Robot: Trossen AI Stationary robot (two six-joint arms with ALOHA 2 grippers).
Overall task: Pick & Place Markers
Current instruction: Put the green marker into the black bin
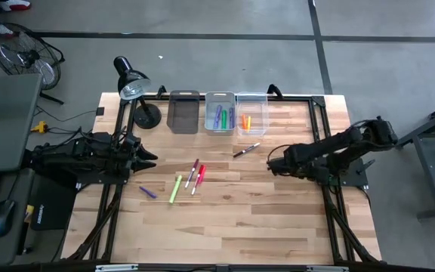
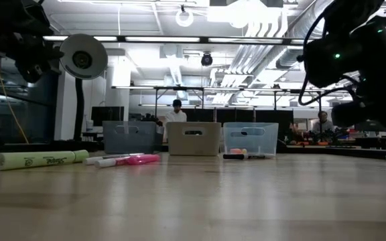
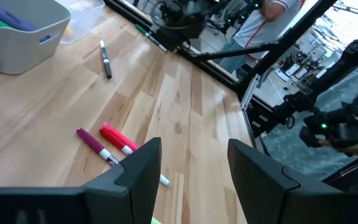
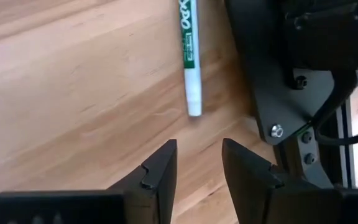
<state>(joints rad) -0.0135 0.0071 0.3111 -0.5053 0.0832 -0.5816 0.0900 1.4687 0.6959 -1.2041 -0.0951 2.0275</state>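
Several markers lie flat on the wooden table: a small purple one [image 1: 148, 192], a lime one [image 1: 175, 188], a magenta one [image 1: 192, 174], a red one [image 1: 198, 179] and a black-and-white one [image 1: 246, 149]. My left gripper [image 1: 151, 156] hovers open at the table's left, left of the magenta marker [image 3: 95, 144] and red marker [image 3: 118, 138]. My right gripper [image 1: 270, 162] is open above the table, right of the black-and-white marker. A green-and-white marker [image 4: 190, 62] lies on the wood just ahead of my right gripper [image 4: 199, 149], beside the arm's base plate.
Three bins stand in a row at the far edge: a dark grey bin [image 1: 184, 112], a middle bin [image 1: 220, 113] holding blue and green markers, and a clear bin [image 1: 251, 115] holding orange and yellow ones. A desk lamp [image 1: 131, 81] stands at the far left. Bare wood spans the near half.
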